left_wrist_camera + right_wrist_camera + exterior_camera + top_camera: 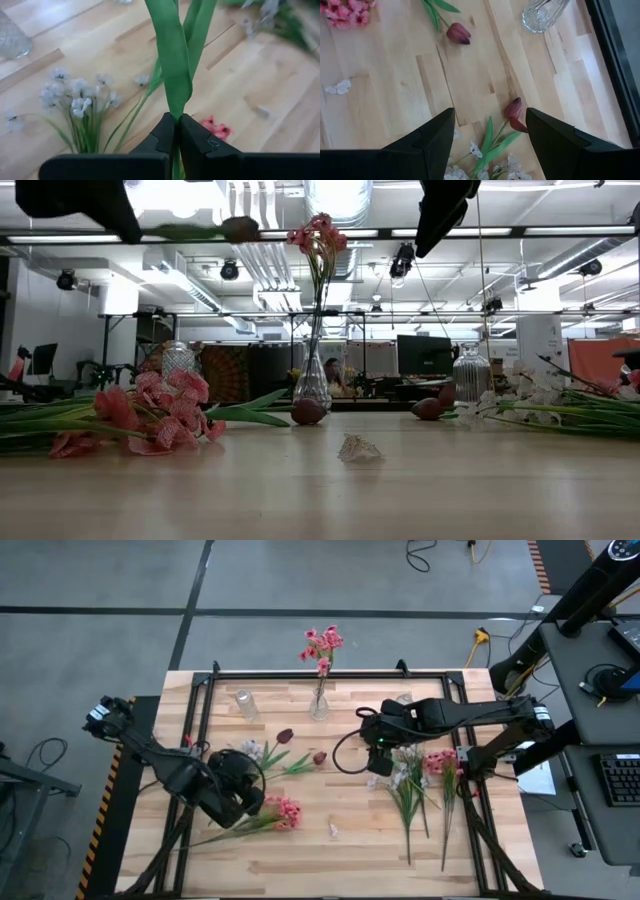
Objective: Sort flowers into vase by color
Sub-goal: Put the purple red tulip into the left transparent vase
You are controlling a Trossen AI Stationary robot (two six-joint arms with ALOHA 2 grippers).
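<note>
My left gripper (177, 125) is shut on a dark red tulip (285, 735) and holds it in the air over the table's left half. In the low view its bud (240, 228) shows high up. My right gripper (490, 112) hangs open above the table's middle. It is over a second tulip bud (514, 110) that lies beside white sprays (405, 775). A third tulip (458, 34) lies flat farther left. Pink blooms (285, 810) and white sprays (80, 97) lie near the left gripper. One glass vase (320, 705) holds pink flowers (322, 645). My left gripper pinches the tulip between its two fingers at the lower stem, where the long green leaves (175, 107) start. Leaves and stem run on forward past the fingertips. The flower is lifted clear of the table and lies about level, with its bud away from the gripper.
Another pink bunch (440, 762) lies on long stems at the table's right. A glass vase (243, 703) stands near the far left edge and another (470, 370) near the far right. A loose white petal (333, 830) lies in the near middle. A black frame (300, 675) borders the table.
</note>
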